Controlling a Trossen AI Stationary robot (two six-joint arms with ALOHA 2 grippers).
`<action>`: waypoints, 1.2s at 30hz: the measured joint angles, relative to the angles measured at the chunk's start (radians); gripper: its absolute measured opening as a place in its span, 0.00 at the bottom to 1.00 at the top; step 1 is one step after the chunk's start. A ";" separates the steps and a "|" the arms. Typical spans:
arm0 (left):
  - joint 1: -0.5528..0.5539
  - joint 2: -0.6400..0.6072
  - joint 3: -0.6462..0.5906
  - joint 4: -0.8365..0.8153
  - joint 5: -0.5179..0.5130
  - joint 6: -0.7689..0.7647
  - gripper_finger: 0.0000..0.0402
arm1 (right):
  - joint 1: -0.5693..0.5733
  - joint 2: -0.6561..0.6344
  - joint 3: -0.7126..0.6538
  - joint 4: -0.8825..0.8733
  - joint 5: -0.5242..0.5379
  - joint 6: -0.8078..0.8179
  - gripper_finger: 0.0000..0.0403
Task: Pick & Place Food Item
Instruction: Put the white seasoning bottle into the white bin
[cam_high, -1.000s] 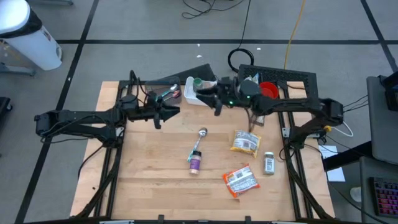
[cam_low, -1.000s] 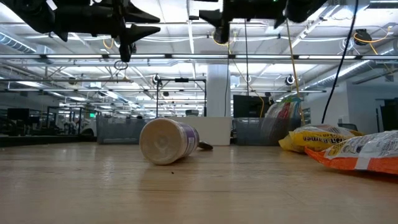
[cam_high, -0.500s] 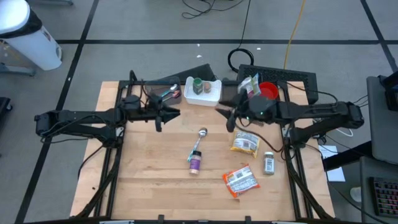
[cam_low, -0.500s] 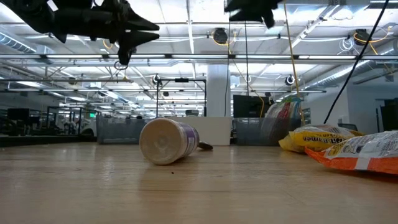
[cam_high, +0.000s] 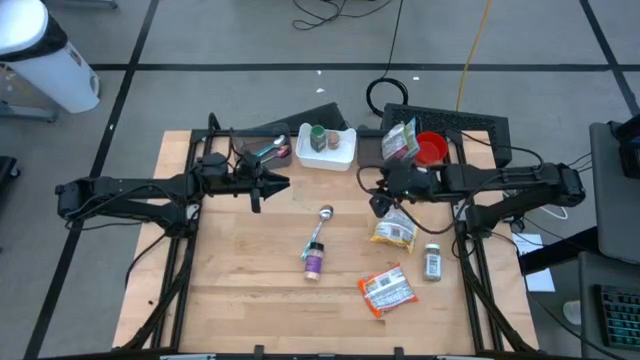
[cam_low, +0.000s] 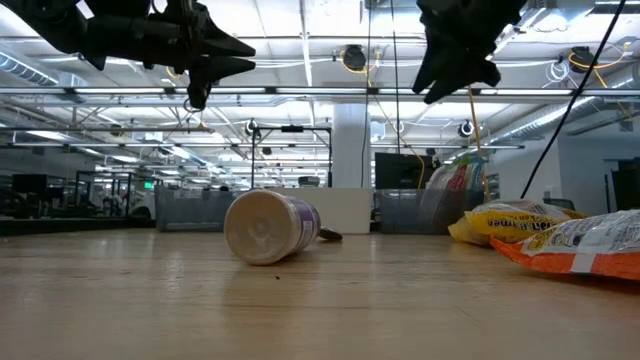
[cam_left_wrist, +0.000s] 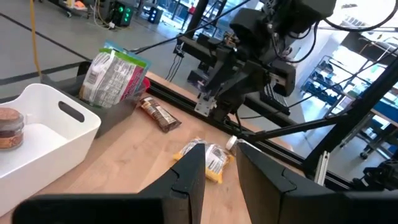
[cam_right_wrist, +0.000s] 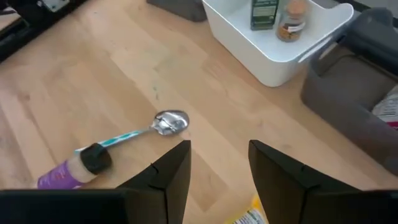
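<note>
A yellow snack bag (cam_high: 393, 230) lies flat on the wooden table (cam_high: 240, 280), with an orange snack bag (cam_high: 387, 290) and a small spice jar (cam_high: 432, 262) nearer the front. A purple bottle (cam_high: 314, 262) lies on its side next to a spoon (cam_high: 322, 222). My right gripper (cam_high: 378, 201) is open and empty, above the table just beyond the yellow bag's far end; it also shows in the right wrist view (cam_right_wrist: 217, 168) and the low view (cam_low: 455, 55). My left gripper (cam_high: 276, 182) is open and empty, held high over the table's far left part (cam_left_wrist: 221, 177).
A white bin (cam_high: 328, 147) holding two jars stands at the far edge. To its right, a black tray (cam_high: 470, 128) holds a green bag (cam_high: 398, 140), with a red cup (cam_high: 430, 147) beside the tray. A dark wrapped bar (cam_high: 272, 150) lies right of the bin. The table's near left part is bare wood.
My right gripper has drawn back from over the white bin toward the table's right and near side, and has come down, ending beside the yellow bag's far end. The bin now shows whole, with two jars in it.
</note>
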 joint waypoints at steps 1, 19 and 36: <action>0.000 0.000 0.000 0.000 0.000 0.000 0.25 | 0.000 0.000 0.000 0.006 0.000 0.000 0.38; -0.002 0.000 0.000 0.063 -0.059 -0.075 0.25 | 0.001 0.000 0.000 0.163 -0.002 0.027 0.38; -0.002 0.000 0.000 0.011 -0.016 -0.047 0.25 | 0.046 0.004 -0.553 1.164 -0.204 0.625 0.64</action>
